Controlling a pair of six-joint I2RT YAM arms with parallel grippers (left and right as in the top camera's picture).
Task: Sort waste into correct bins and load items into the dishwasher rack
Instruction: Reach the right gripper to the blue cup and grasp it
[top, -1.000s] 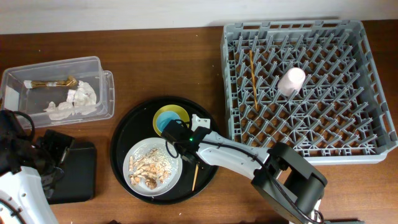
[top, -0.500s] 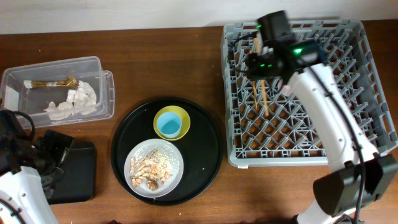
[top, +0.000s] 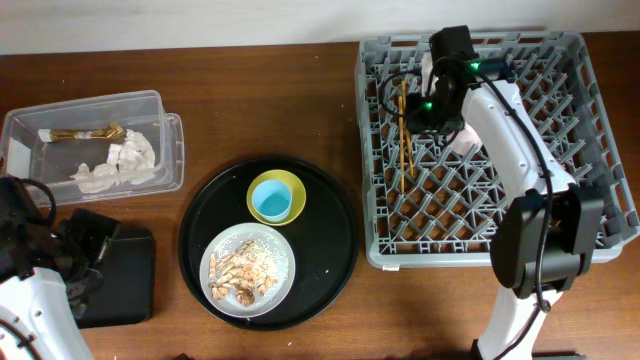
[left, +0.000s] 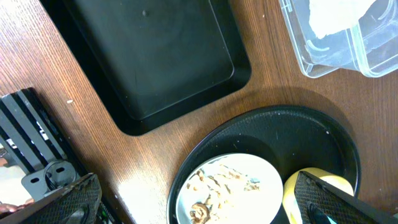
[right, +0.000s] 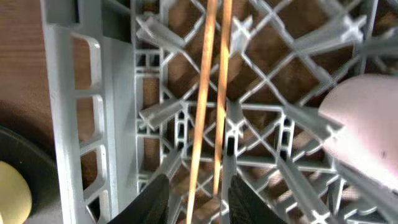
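The chopsticks (top: 405, 130) lie side by side in the grey dishwasher rack (top: 560, 200); they also show in the right wrist view (right: 214, 93). My right gripper (right: 199, 202) is open just above them, one finger on each side, over the rack's left part (top: 418, 108). The pink cup (right: 367, 124) lies in the rack beside it. The light-blue cup (top: 270, 199) sits in the yellow bowl (top: 290, 183). The white plate (top: 210, 262) holds food scraps (top: 243, 270). My left gripper (left: 199, 208) is open and empty, held up at the left by the shallow black tray (top: 120, 280).
The bowl and plate stand on a large round black tray (top: 335, 235). The clear tub (top: 30, 130) at the back left holds white napkins (top: 120, 163) and a brown wrapper (top: 80, 133). In the left wrist view the black tray (left: 149, 56) lies beside the tub (left: 336, 43).
My right gripper lifted a chopstick from the round tray, carried it to the rack and let it go next to the first one. The left arm has not moved.
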